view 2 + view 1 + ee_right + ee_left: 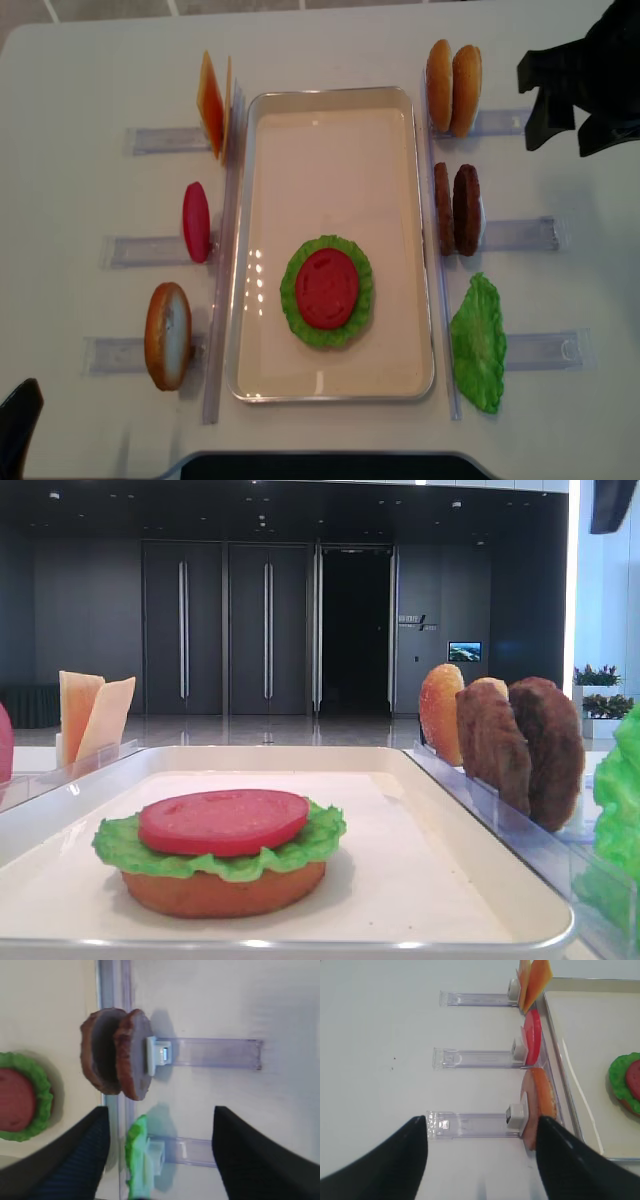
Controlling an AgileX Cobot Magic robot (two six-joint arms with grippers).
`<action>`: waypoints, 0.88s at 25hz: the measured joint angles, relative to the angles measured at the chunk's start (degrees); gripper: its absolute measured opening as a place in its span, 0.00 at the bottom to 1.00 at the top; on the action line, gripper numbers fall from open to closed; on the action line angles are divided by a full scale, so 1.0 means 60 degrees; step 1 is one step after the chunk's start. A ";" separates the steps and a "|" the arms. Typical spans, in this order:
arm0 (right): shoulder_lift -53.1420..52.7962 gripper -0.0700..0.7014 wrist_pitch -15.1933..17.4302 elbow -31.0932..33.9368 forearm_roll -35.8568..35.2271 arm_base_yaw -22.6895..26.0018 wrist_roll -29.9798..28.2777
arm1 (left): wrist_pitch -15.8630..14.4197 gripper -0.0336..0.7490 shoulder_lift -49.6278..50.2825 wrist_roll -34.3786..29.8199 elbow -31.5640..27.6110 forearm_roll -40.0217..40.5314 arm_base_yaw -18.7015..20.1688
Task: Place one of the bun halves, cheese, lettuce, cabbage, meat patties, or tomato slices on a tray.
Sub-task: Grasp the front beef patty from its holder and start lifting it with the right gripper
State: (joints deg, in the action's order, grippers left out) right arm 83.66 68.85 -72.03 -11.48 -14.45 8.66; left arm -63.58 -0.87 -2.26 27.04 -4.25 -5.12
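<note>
On the cream tray (330,120) sits a stack of a flat bun half (225,892), lettuce (288,300) and a tomato slice (327,287). Two meat patties (457,209) stand on edge in a clear rack right of the tray. My right gripper (160,1160) is open and holds nothing. It hovers to the right of two bun halves. My left gripper (480,1160) is open and holds nothing above the table, beside a rack that holds a bun half (540,1105).
Clear racks flank the tray. On the left stand cheese (212,103), a tomato slice (196,221) and a bun half (167,335). On the right stand two bun halves (452,75) and a lettuce leaf (478,343). The right arm (585,80) is at the far right.
</note>
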 joint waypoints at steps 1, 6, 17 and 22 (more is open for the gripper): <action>0.0033 0.68 -0.0077 0.0000 -0.0011 -0.0208 0.0176 | 0.0000 0.70 0.0000 0.0000 0.0000 0.0000 0.0000; 0.0470 0.68 -0.0281 -0.0050 -0.0011 -0.0908 0.0804 | 0.0000 0.70 0.0000 0.0000 0.0000 0.0000 0.0000; 0.1789 0.68 -0.0290 -0.1369 0.0082 -0.2291 0.1785 | 0.0000 0.70 0.0000 0.0000 0.0000 0.0000 0.0000; 0.2157 0.68 -0.0290 -0.1426 0.0599 -0.2454 0.1972 | 0.0000 0.70 0.0000 0.0000 0.0000 0.0000 0.0000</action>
State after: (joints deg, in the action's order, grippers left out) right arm 96.61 67.11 -80.58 -7.89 -29.17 20.49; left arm -63.58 -0.87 -2.26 27.04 -4.25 -5.12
